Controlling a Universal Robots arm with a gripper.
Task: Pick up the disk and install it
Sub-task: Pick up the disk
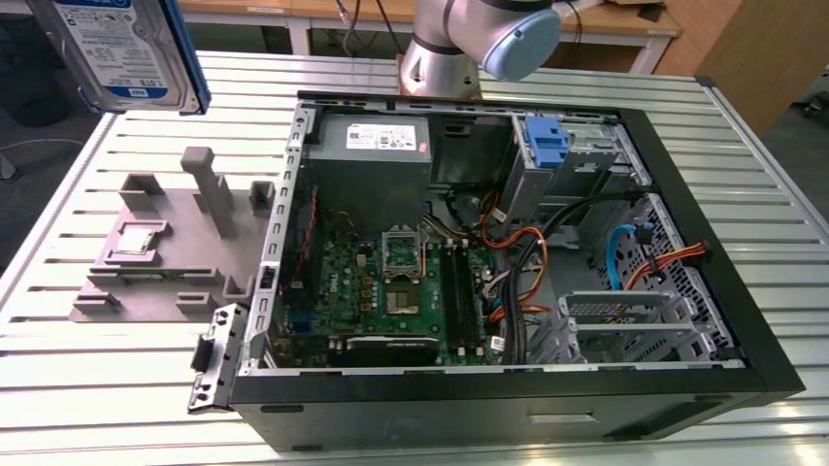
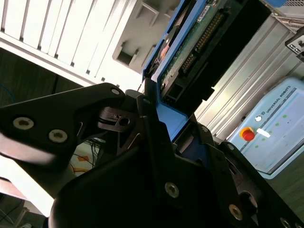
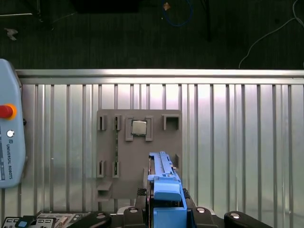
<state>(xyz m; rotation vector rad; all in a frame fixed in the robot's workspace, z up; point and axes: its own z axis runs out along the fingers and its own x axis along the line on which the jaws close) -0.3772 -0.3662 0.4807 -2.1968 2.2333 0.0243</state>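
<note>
The disk (image 1: pixel 116 49), silver with a white-and-blue label and a blue carrier, hangs high in the air at the exterior view's far left, above the slatted table. In the second wrist view its green circuit-board underside (image 2: pixel 190 52) and blue frame run out from my gripper (image 2: pixel 161 130), whose black fingers are shut on the carrier's end. In the first wrist view the disk (image 3: pixel 165 183) is seen edge-on, rising from my gripper (image 3: pixel 166 211) over the grey fixture. The open computer case (image 1: pixel 518 291) lies to the exterior view's right of the disk.
A grey fixture block (image 1: pixel 169 252) with upright posts and a small chip sits on the table (image 1: pixel 78 388) beside the case, also below the disk (image 3: pixel 137 152). A drive cage with a blue ribbed tab (image 1: pixel 550 146) stands in the case's far corner. Cables cross the case. A pendant (image 3: pixel 7 137) lies on the table.
</note>
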